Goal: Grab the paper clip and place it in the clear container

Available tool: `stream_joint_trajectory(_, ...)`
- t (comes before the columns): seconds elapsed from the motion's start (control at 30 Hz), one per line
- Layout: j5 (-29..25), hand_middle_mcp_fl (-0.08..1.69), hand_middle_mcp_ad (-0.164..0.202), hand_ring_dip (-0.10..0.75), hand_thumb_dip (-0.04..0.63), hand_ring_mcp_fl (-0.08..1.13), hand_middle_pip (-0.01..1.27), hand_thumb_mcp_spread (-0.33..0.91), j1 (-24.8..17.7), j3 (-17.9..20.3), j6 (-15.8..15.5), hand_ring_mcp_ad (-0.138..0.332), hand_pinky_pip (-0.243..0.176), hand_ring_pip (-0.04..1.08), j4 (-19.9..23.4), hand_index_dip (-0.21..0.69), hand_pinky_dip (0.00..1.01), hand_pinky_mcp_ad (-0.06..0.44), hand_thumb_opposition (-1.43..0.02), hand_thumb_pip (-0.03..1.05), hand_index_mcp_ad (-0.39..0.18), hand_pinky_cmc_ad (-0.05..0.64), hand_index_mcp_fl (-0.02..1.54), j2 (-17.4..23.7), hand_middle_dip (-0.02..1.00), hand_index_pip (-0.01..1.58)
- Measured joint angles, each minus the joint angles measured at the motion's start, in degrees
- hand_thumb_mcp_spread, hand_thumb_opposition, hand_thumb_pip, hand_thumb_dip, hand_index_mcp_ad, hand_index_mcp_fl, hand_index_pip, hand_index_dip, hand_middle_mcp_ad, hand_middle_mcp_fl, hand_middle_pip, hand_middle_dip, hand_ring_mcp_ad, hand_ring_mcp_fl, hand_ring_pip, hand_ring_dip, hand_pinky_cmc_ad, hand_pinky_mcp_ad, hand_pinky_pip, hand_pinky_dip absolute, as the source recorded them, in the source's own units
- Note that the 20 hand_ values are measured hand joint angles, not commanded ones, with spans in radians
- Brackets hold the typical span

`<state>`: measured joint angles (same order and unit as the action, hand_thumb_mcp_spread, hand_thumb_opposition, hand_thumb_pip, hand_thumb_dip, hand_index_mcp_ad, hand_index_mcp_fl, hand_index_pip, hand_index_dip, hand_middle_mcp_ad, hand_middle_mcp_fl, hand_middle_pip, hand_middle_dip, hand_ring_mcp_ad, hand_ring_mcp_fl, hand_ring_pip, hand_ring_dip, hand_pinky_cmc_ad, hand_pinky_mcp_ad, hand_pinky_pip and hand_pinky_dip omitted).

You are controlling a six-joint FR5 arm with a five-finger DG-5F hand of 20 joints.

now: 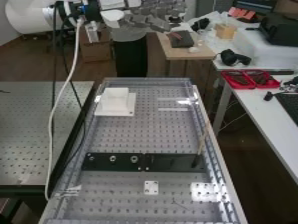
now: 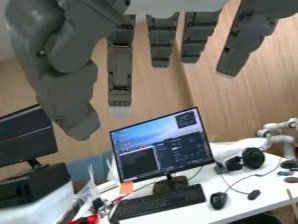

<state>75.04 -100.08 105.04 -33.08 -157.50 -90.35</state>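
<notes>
Perforated benchtop lies clear of the hand, its fingers straight, released. Paper clip: presumably light, springy, slippery; pinch across its long sides.

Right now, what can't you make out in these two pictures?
- Thin dark mark on the bench, high view: too small to identify.
- Bench's near end, high view: cut off by the bottom edge.
- Part of the hand, high view: cut off by the top edge.
- Left monitor, wrist view: cut off by the left edge.

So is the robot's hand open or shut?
Open. The hand has its fingers out straight and apart, not curled round anything.
</notes>
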Motion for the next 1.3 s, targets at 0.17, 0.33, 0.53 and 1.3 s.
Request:
stream_joint_trajectory(0.17, -0.82, 0.02, 0.061, 0.093, 0.286, 0.00, 0.13, 0.33, 0.16, 0.63, -0.63, 0.101, -0.075, 0.09, -0.02, 0.049, 0.40, 0.264, -0.80, 0.66, -0.171, 0.340, 0.19, 1.31, 0.16, 1.06)
stream_joint_trajectory(0.33, -0.97, 0.02, 0.061, 0.093, 0.286, 0.00, 0.13, 0.33, 0.46, 0.91, -0.93, 0.099, -0.075, 0.09, -0.47, 0.049, 0.40, 0.264, -0.80, 0.66, -0.171, 0.340, 0.19, 1.95, 0.16, 1.01)
stream_joint_trajectory(0.53, -0.90, 0.02, 0.058, 0.093, 0.286, 0.00, 0.13, 0.34, 0.78, 1.10, -1.40, 0.099, -0.075, 0.09, -0.83, 0.049, 0.40, 0.264, -0.80, 0.66, -0.157, 0.340, 0.21, 2.29, 0.16, 0.98)
stream_joint_trajectory(1.3, 0.75, 0.04, 0.058, 0.093, 0.286, 0.00, 0.13, 0.32, 1.88, -0.75, -4.45, 0.099, -0.075, 0.09, -3.93, 0.045, 0.40, 0.264, -0.80, 0.66, -0.157, 0.340, 0.20, 1.01, 0.16, 0.92)
